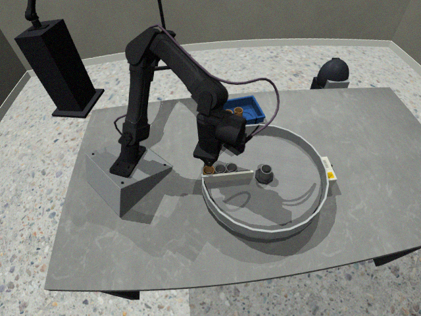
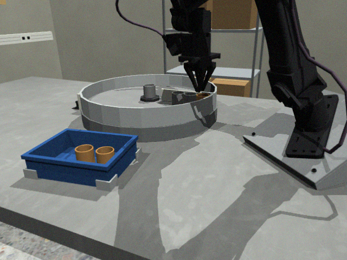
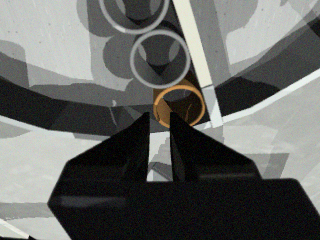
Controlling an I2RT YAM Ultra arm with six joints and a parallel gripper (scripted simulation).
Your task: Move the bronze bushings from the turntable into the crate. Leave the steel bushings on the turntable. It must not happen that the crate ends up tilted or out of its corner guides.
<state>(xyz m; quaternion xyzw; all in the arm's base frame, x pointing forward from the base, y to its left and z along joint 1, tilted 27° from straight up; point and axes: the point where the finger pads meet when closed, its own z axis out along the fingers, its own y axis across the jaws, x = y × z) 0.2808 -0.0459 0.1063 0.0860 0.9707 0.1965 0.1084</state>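
My gripper (image 1: 209, 164) (image 2: 199, 90) (image 3: 159, 120) is nearly closed on nothing, with a narrow gap between its tips. It points down just above a bronze bushing (image 1: 208, 170) (image 2: 203, 96) (image 3: 163, 107), which stands upright on the turntable (image 1: 298, 155) (image 2: 128, 117) near its rim. In the wrist view that bushing is just beyond the tips, a little right. Beside it in a row are a steel bushing (image 1: 220, 168) (image 3: 160, 59) and another steel bushing (image 1: 231, 167) (image 2: 177, 97). The blue crate (image 1: 253, 102) (image 2: 68, 173) holds two upright bronze bushings (image 1: 238, 111) (image 2: 84, 154).
A pale straight bar (image 1: 231, 174) (image 3: 195, 45) runs inward from the turntable's rim, alongside the row. A grey cylinder (image 1: 266, 170) (image 2: 149, 90) on a dark base stands near the turntable's middle. The turntable's raised wall surrounds the row's outer end. The crate stands outside that wall.
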